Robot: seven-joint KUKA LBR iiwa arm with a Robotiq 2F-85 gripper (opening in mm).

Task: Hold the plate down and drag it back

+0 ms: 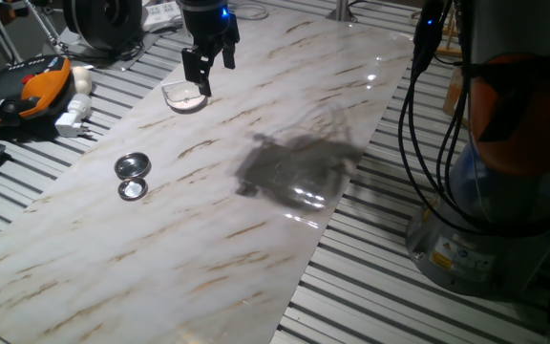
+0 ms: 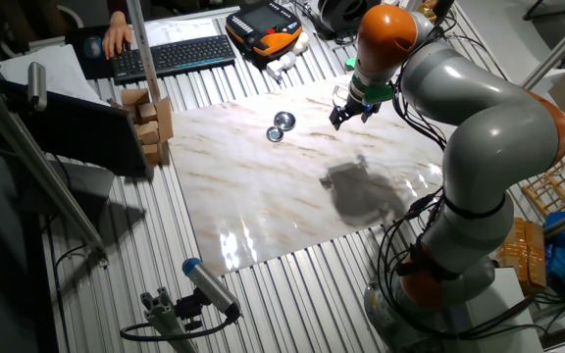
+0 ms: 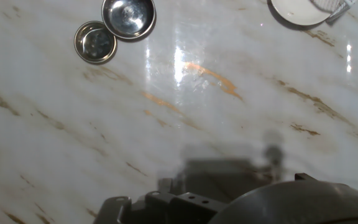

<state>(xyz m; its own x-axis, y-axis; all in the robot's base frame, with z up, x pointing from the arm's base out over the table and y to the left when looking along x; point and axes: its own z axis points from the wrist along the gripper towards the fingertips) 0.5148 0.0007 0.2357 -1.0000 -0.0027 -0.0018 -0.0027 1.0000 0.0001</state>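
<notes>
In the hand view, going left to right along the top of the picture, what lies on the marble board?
Smaller metal disc → larger metal disc, touching it → the plate, cut off by the top edge → clear flat piece at the plate's right rim.

White plate (image 1: pixel 184 96) top right; my hand (image 1: pixel 206 69) black; two shiny silver discs (image 1: pixel 132 165); surface (image 1: pixel 208 220) white marble, brown veins.

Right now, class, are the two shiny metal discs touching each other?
Yes: in the hand view the larger metal disc and the smaller metal disc sit rim against rim.
</notes>
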